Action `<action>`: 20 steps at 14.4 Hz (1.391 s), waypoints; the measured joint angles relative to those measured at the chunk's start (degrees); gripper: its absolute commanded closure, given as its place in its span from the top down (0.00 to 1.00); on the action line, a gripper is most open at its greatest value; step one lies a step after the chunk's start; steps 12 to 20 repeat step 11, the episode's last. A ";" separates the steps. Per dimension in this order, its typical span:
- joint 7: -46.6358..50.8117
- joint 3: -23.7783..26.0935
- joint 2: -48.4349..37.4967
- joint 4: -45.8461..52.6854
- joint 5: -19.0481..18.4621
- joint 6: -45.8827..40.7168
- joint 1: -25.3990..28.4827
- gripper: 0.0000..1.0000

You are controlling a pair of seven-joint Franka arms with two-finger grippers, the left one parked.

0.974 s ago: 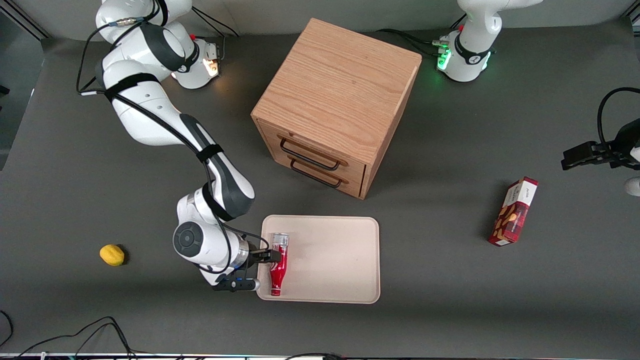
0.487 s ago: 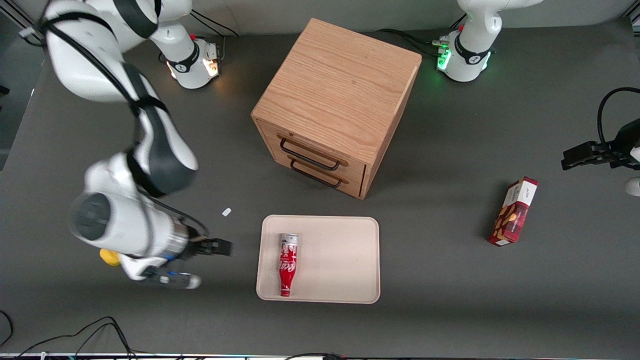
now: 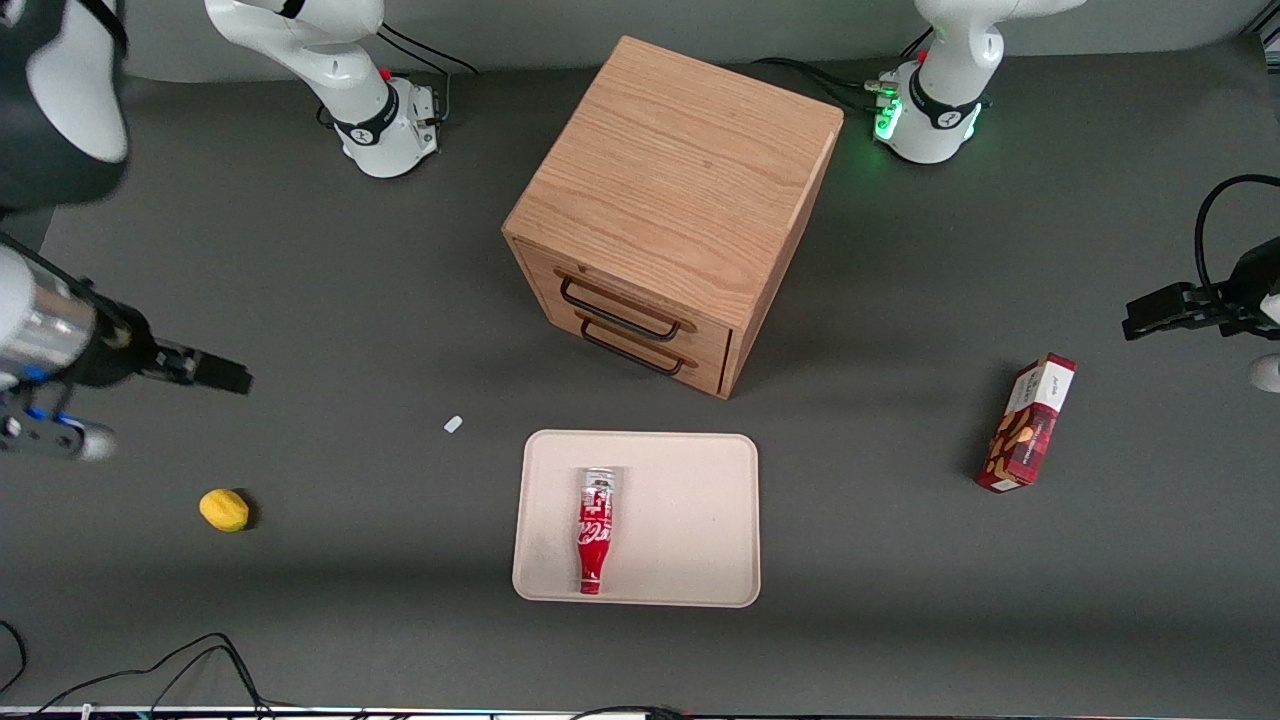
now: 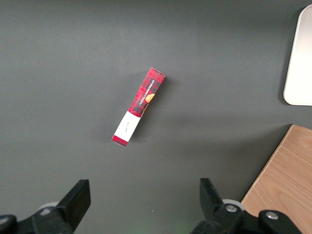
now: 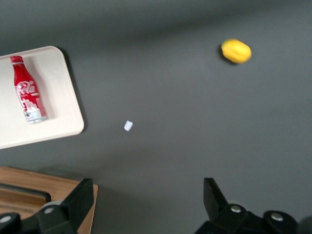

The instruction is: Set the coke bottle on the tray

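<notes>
The coke bottle [image 3: 595, 530] is a slim red bottle with white script. It lies on its side on the cream-beige tray [image 3: 690, 520], with its red cap toward the front camera and its clear base toward the cabinet. It also shows in the right wrist view [image 5: 28, 96] on the tray [image 5: 56, 97]. My right gripper [image 3: 225, 378] is open and empty. It is raised high above the table at the working arm's end, far from the tray. Its wide-apart fingers show in the right wrist view [image 5: 148, 202].
A wooden two-drawer cabinet [image 3: 670, 210] stands farther from the front camera than the tray. A yellow lemon [image 3: 224, 509] and a small white scrap [image 3: 453, 424] lie toward the working arm's end. A red snack box [image 3: 1030, 423] lies toward the parked arm's end.
My gripper let go of the bottle on the tray, then rose and pulled away toward the working arm's end. The bottle rolled a little toward the tray's middle.
</notes>
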 measured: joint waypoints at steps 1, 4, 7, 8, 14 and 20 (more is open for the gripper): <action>0.00 -0.80 -4.12 -4.69 0.35 0.55 -0.02 1.00; 0.00 -1.88 -16.29 -20.35 1.74 5.07 0.00 1.00; 0.00 -2.11 -23.38 -29.79 3.52 7.79 0.08 1.00; 0.00 -2.11 -24.32 -30.86 3.58 7.91 0.18 1.00; 0.01 -2.32 -24.70 -31.41 3.61 8.22 0.29 1.00; 0.01 -2.32 -24.70 -31.41 3.61 8.22 0.29 1.00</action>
